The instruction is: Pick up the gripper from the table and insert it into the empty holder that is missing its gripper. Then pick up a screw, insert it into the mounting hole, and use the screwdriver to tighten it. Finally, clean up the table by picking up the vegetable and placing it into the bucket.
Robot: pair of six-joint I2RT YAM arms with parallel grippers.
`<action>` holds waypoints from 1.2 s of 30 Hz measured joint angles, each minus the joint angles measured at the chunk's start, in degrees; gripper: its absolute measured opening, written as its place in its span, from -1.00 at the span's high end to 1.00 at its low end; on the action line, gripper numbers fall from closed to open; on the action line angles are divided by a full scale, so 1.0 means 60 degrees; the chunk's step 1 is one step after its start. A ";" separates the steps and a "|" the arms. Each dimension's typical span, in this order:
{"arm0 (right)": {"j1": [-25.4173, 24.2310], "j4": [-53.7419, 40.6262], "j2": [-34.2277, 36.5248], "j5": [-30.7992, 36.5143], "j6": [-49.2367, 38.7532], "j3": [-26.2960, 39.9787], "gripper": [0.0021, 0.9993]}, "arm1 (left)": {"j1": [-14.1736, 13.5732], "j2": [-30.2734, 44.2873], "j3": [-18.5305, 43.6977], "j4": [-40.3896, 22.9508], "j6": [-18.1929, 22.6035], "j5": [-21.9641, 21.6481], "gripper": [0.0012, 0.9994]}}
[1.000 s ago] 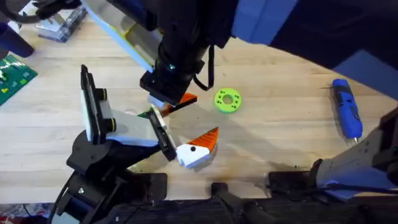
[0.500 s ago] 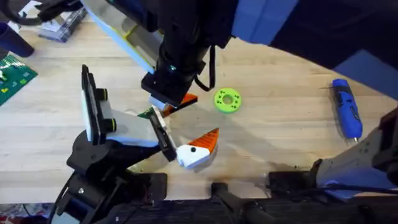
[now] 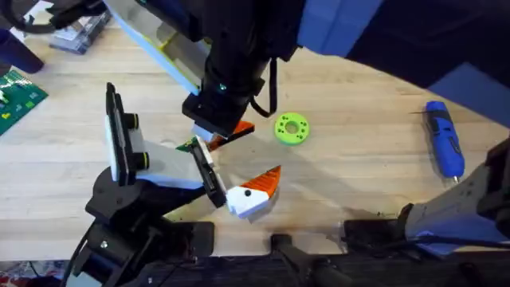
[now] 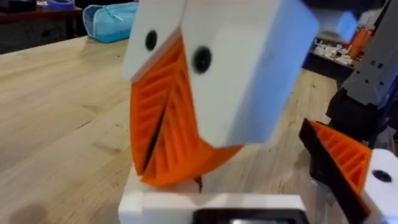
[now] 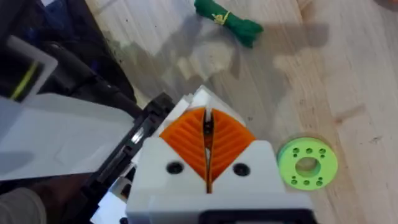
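The right gripper (image 5: pixel 207 121) is hovering low over the pale wooden table (image 3: pixel 358 183), and its orange ribbed pads (image 5: pixel 186 137) are pressing together along a thin dark seam, with a small dark screw showing between their tips. Just beside these fingers, on the side toward the arms' bases, the holder (image 3: pixel 210 171) is standing out from its white body as a black slotted bar. The gripper (image 3: pixel 255 191) is lying at the far end of that bar from the fingers. Its white block is touching the bar and its orange wedge is pointing away, but whether it is seated in the slot cannot be told.

The vegetable (image 5: pixel 227 18), a small green bundle, is resting on the wood a little ahead of the fingertips. A lime-green disc (image 3: pixel 292 129) with a centre hole is lying near the fingers on their other side. The screwdriver (image 3: pixel 445 139) is lying well apart from them, out toward the table's right edge.

The left gripper (image 4: pixel 211 208) is showing as a white strip at the near edge of its wrist view and an orange finger on a white block at the right, and whether it is open or closed cannot be told.

The wood is showing plain grain and soft shadows. A green circuit board (image 3: pixel 16 96) and a clear plastic box (image 3: pixel 76 32) are sitting at the far left. In the room behind, a light blue pouch (image 4: pixel 109 18) is resting on the tabletop.
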 joint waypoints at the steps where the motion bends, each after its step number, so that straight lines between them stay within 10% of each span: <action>1: 0.0000 -0.0004 0.0000 -0.0001 0.0000 0.0000 0.98 | 0.0000 0.0000 0.0000 0.0000 0.0000 0.0003 -0.97; 36: 0.0004 -0.0187 -0.0372 0.0023 -0.0170 0.0000 0.98 | 0.0000 0.0000 0.0000 0.0015 0.0171 0.0028 -0.98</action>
